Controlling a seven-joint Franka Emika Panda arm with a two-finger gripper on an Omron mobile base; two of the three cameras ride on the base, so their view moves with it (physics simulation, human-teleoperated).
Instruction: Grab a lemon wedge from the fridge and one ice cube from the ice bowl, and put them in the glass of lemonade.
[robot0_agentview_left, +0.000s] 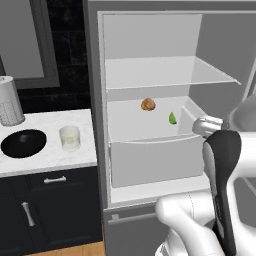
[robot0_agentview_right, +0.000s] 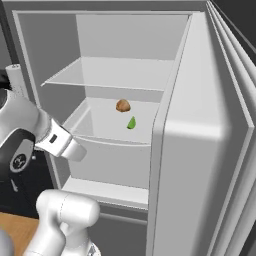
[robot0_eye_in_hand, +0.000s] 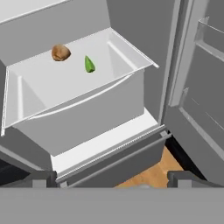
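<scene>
The fridge (robot0_agentview_left: 95, 75) stands open. Its white drawer (robot0_agentview_left: 150, 162) holds the small green-yellow lemon wedge (robot0_agentview_left: 172, 118) (robot0_agentview_right: 131, 123) (robot0_eye_in_hand: 89, 64) towards the right side. My gripper (robot0_eye_in_hand: 113, 178) hangs in front of the drawer and above it, well short of the wedge. Its dark fingertips (robot0_eye_in_hand: 43, 177) stand far apart, open and empty. On the counter left of the fridge sit the black ice bowl (robot0_agentview_left: 23, 143) and the glass of lemonade (robot0_agentview_left: 70, 137). The ice cube is only a faint pale spot in the bowl.
A round brown lumpy food item (robot0_agentview_left: 148, 104) (robot0_eye_in_hand: 61, 52) lies in the drawer, left of the wedge and further back. The open fridge door (robot0_agentview_right: 210, 150) stands close on the right. A white shelf (robot0_agentview_left: 165, 72) spans the fridge above the drawer. A paper-towel roll (robot0_agentview_left: 9, 102) stands behind the bowl.
</scene>
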